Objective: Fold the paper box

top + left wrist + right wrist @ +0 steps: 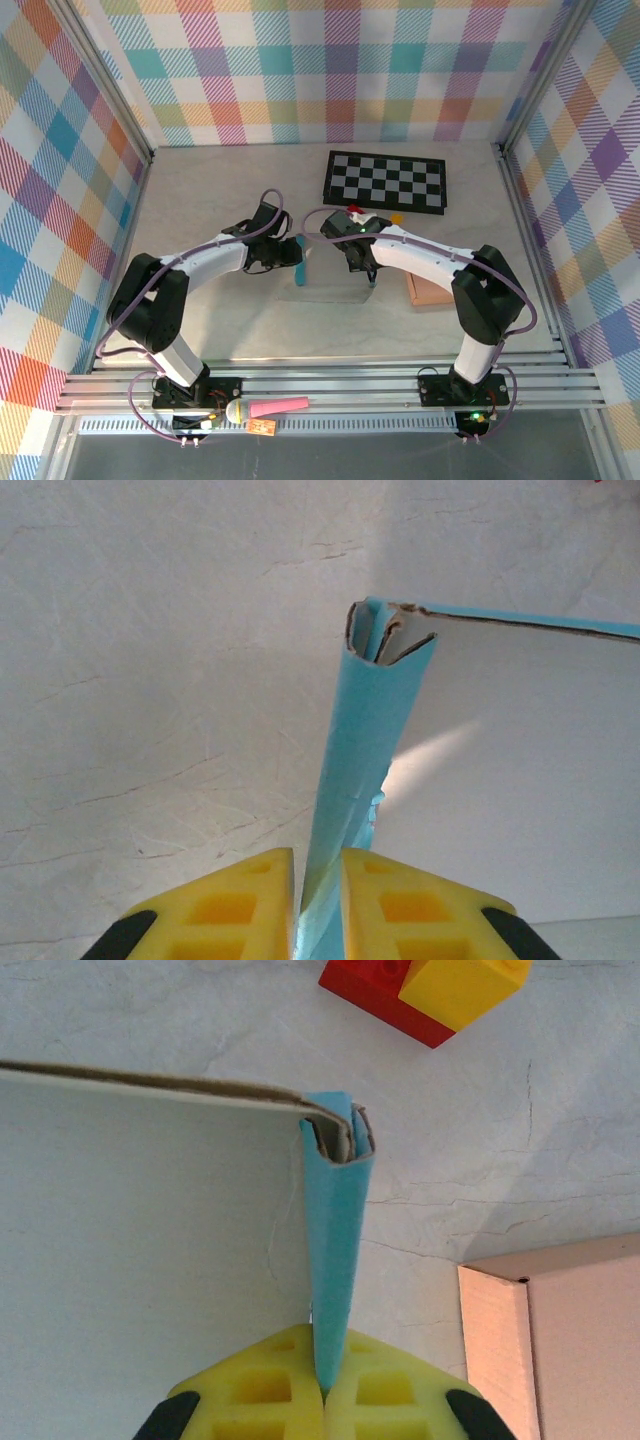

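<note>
The paper box (335, 272) lies flat-bottomed at the table's middle, white inside with light-blue side walls folded up double. My left gripper (291, 256) is at its left wall (365, 730); the yellow fingers (250, 900) stand a little apart on either side of the wall, with a thin gap on the left. My right gripper (366, 268) is shut on the right wall (335, 1240), pinching its top edge between the fingertips (290, 1380). The box's white floor (150, 1260) stretches between the two walls.
A black-and-white checkerboard (385, 180) lies behind the box. Red and yellow toy bricks (430, 990) sit just past the right wall. A brown cardboard box (560, 1340) lies to the right of my right gripper. Checked walls enclose the table.
</note>
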Available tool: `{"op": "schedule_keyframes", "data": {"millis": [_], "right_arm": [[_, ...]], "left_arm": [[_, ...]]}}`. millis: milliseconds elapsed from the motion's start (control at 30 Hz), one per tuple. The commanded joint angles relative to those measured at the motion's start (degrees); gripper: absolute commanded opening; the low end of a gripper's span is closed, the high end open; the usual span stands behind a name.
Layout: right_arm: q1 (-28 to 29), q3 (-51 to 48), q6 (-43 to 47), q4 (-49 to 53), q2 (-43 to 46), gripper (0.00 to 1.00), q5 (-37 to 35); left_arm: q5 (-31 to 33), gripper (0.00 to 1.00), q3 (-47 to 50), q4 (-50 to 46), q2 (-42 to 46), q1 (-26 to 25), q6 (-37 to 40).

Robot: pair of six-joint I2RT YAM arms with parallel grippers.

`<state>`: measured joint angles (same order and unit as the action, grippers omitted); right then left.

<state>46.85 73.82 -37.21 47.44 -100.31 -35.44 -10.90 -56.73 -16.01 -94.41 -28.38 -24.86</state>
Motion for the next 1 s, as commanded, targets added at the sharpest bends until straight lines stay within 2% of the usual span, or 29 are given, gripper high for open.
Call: {"op": "schedule_keyframes", "data": {"millis": [0,267,333,400,600,767,967], "right_arm": [[0.8,1.1,-0.7,1.5,-0.1,0.0,-1.2],[1.0,1.7,-1.1,1.5,0.0,0.0,-1.6],[1.1,1.6,-1.3,1.3,0.2,0.0,-1.6],[1.2,1.3,-1.4,1.1,0.5,0.0,-2.0],[2.0,1.0,-2.8,1.9,1.2,0.0,-3.7],[3.8,-0.5,-5.2,1.9,1.9,0.0,-4.6],[5.1,-2.3,-8.2,2.4,2.0,0.0,-4.6]], "left_arm": [[1.3,0.2,0.2,1.4,-1.2,-0.8,-0.2],[0.2,0.27,1.3,2.7,-1.9,-2.3,-0.7],[0.7,0.27,1.2,2.3,-1.9,-3.0,-0.6],[2.0,0.22,1.3,1.6,-1.6,-3.4,-0.5],[11.9,0.0,1.1,-3.1,0.8,-5.9,0.1],[24.5,0.0,2.7,-5.4,3.4,-10.5,-2.7],[35.6,0.0,3.9,-9.9,2.9,-14.5,-9.1]]}}
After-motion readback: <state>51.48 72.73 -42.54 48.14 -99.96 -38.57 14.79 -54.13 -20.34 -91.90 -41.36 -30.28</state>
